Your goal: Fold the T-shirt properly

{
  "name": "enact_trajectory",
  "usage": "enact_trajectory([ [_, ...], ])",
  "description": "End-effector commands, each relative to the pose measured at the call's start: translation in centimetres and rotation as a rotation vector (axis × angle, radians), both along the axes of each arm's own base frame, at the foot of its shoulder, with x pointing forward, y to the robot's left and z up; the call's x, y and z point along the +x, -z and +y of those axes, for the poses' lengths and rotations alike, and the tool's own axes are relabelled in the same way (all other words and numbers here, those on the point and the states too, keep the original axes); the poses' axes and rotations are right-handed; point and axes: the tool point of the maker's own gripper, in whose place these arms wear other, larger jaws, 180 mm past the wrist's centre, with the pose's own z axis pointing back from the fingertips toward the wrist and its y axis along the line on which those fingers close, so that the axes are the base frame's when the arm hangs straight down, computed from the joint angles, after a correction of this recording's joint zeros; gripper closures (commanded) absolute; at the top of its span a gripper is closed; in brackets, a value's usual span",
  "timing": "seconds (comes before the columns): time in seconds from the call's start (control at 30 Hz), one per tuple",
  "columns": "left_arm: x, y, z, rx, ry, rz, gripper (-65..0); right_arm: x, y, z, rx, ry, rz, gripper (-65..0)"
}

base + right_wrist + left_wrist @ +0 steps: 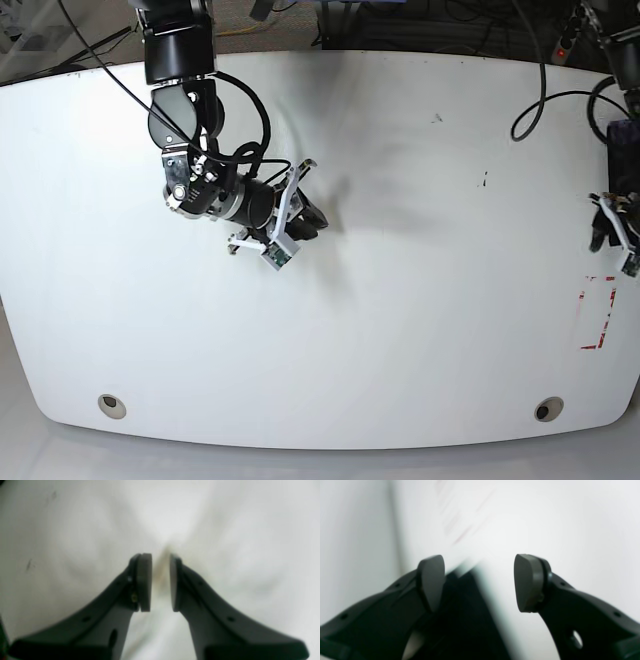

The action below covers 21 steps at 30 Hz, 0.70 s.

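Note:
The T-shirt does not show on the table [420, 330]. My left gripper [480, 582] hangs open at the table's right edge [603, 228], nothing between its pads. A blurred black shape [465, 620] lies below it; I cannot tell what it is. Over the table's left half, my right gripper [310, 222] points down at the white surface. Its pads [145, 582] stand a narrow gap apart [160, 582], with nothing between them, well above the white table, on which soft shadows fall.
Red tape marks [598, 315] sit near the right edge. Two round holes [112, 405] [545, 408] lie along the front edge. Black cables [545, 105] loop at the back right. A dark purplish thing [622, 135] sits at the far right edge.

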Motion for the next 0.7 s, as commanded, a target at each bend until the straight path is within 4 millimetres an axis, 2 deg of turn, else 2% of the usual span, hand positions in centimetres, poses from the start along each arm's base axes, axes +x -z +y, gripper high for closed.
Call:
enact_trajectory([
  [0.0,1.4,-2.2,-2.5,-0.054,0.040,-0.143,-40.1,2.2,-2.7,-1.0,0.065,0.075,-0.106,-11.1],
  [0.07,1.5,-1.9,-3.9,-0.117,0.012,-0.222,-40.1,2.9,-3.3,-2.1,0.091,0.130,-0.145,-11.3],
  [0.17,1.6,-1.1,-6.5,-0.221,-0.028,-0.345,-40.3,3.8,-3.9,-5.0,0.111,0.250,-0.241,-11.6],
  [0.3,0.7,0.5,-9.7,-0.300,-0.044,-0.423,-40.3,4.1,-4.1,-7.5,0.038,0.332,-0.391,-11.6],
  [0.43,-0.5,1.6,-11.8,-0.319,-0.059,-0.481,-39.9,3.4,-3.4,-10.0,-0.069,0.388,-0.501,-11.6],
  [0.53,-2.3,2.5,-13.7,-0.324,-0.070,-0.502,-39.9,2.2,-3.2,-12.1,-0.057,0.460,-0.522,-11.6],
  [0.67,-5.3,2.7,-14.6,-0.327,-0.121,-0.522,-39.9,-0.1,-2.1,-15.0,-0.056,0.539,-0.510,-11.7],
])
